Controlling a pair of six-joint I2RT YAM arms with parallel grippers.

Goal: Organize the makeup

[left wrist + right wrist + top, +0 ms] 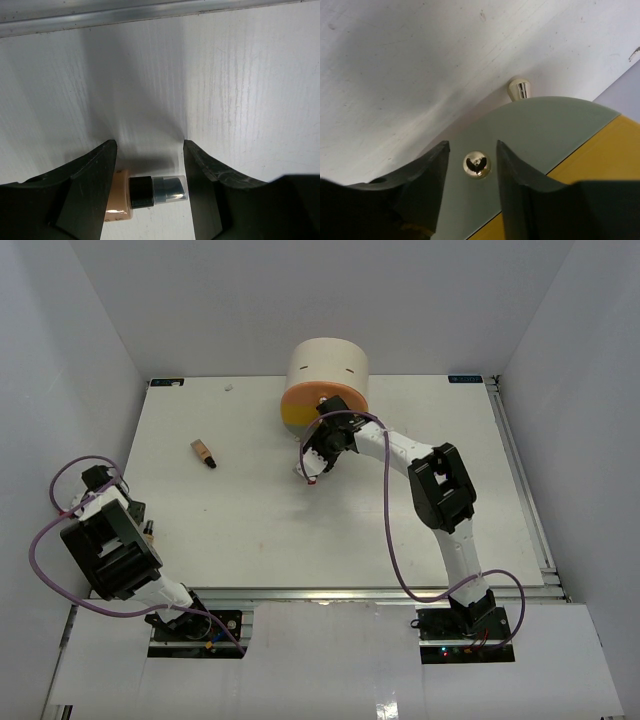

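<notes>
A tan bottle with a black collar and clear cap lies on the white table beneath my left gripper, which is open. In the top view this gripper is at the table's left edge, and the bottle barely shows beside it. A second tan dark-capped bottle lies alone at the left middle. My right gripper is open, its fingers on either side of a gold knob on a pale green drawer front, not touching it. Other makeup is out of view.
The big cream cylindrical drawer unit stands at the back centre, its peach and yellow front facing the right gripper. A second gold knob and a yellow stripe show in the right wrist view. White walls enclose the table.
</notes>
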